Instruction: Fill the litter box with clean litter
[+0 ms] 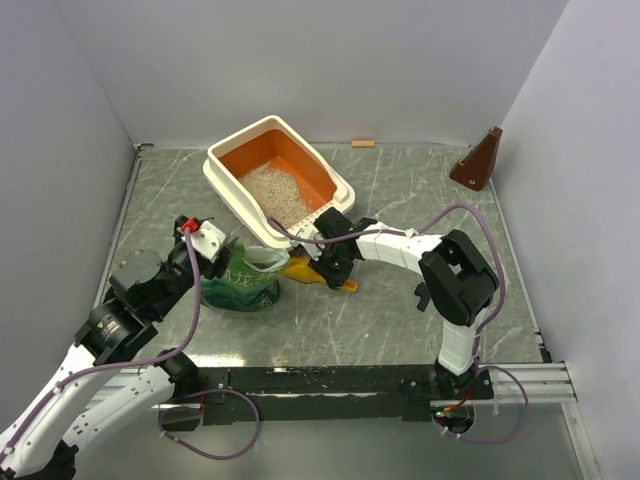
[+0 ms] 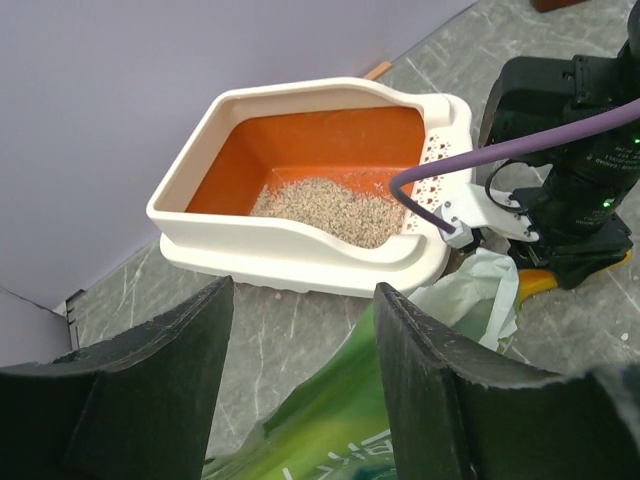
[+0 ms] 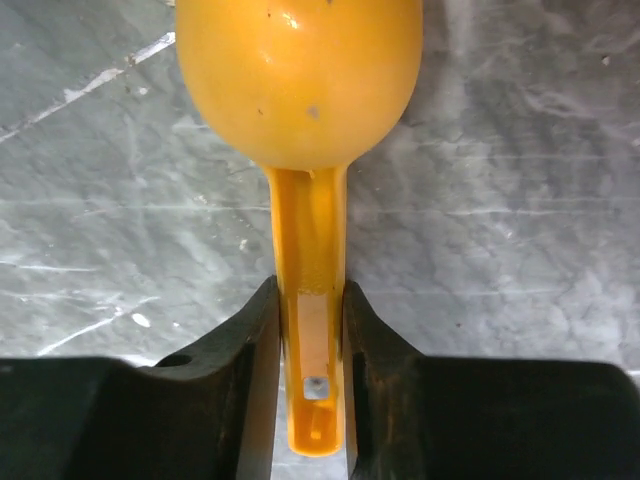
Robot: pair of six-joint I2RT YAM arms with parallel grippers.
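Observation:
The litter box (image 1: 225,185) (image 2: 300,245) stands at the back of the table, cream rim and orange inside, with a patch of clean litter (image 1: 275,190) (image 2: 330,205) at its near end. In front of it lies a yellow-orange scoop (image 1: 300,270) (image 3: 300,80), bowl down on the table. My right gripper (image 1: 335,268) (image 3: 310,290) is shut on its handle, a finger pressed against each side. My left gripper (image 1: 215,250) (image 2: 300,290) stands open over the crinkled green bag (image 1: 240,290) (image 2: 340,420), its fingers apart from the bag's edge.
A brown wedge-shaped object (image 1: 478,160) stands at the back right, and a small wooden block (image 1: 363,143) lies by the back wall. A purple cable (image 2: 480,155) loops from my right arm (image 2: 570,150) over the box's near corner. Walls close in the left, back and right.

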